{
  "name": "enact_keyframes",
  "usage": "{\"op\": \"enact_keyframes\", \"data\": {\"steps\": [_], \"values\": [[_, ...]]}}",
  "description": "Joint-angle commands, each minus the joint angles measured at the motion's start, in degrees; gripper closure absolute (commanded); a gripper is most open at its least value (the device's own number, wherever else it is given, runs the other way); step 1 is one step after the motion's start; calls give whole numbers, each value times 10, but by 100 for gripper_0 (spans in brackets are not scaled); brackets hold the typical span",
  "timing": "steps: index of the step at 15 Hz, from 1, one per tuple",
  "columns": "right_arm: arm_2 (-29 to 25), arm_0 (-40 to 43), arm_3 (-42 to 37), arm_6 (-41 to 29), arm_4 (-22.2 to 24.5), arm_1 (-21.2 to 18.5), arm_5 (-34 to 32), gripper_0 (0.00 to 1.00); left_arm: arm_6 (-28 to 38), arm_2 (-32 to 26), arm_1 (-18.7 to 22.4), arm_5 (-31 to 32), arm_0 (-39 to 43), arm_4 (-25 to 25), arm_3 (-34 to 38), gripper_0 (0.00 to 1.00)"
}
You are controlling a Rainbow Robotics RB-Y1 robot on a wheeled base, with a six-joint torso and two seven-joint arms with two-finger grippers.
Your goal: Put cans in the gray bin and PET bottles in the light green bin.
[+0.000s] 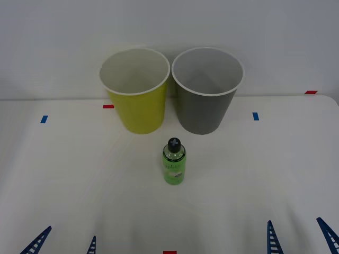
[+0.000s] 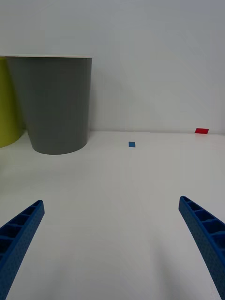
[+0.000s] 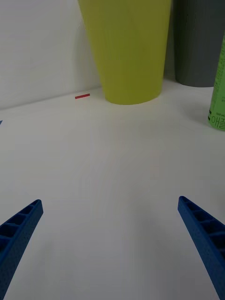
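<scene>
With both claws, left and right, waiting released at the desk's near edge, the upright bottle is risking tipping if nudged, or landing in the gray bin instead of the green bin.

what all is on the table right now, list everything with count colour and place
PET bottle: 1, clear with green label and black cap, upright at table centre, in front of the two bins
light green bin: 1, yellow-green with white rim, back of table, left of the gray bin
gray bin: 1, dark gray with white rim, back of table, right
tape marks: several, blue and red, scattered on the table
table: 1, white
left gripper: 1, blue fingers, open, near left edge
right gripper: 1, blue fingers, open, near right edge
</scene>
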State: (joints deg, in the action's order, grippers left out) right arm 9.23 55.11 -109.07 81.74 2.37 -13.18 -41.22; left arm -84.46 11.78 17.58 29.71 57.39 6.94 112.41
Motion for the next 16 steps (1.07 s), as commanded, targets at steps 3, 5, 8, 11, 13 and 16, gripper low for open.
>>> {"op": "enact_keyframes", "data": {"steps": [3,5,8,11,13,16], "values": [[0,0,0,0,0,0,0,0,0,0,0,0,0,0,0,0],[0,0,0,0,0,0,0,0,0,0,0,0,0,0,0,0],[0,0,0,0,0,0,0,0,0,0,0,0,0,0,0,0],[0,0,0,0,0,0,0,0,0,0,0,0,0,0,0,0],[0,0,0,0,0,0,0,0,0,0,0,0,0,0,0,0],[0,0,0,0,0,0,0,0,0,0,0,0,0,0,0,0]]}}
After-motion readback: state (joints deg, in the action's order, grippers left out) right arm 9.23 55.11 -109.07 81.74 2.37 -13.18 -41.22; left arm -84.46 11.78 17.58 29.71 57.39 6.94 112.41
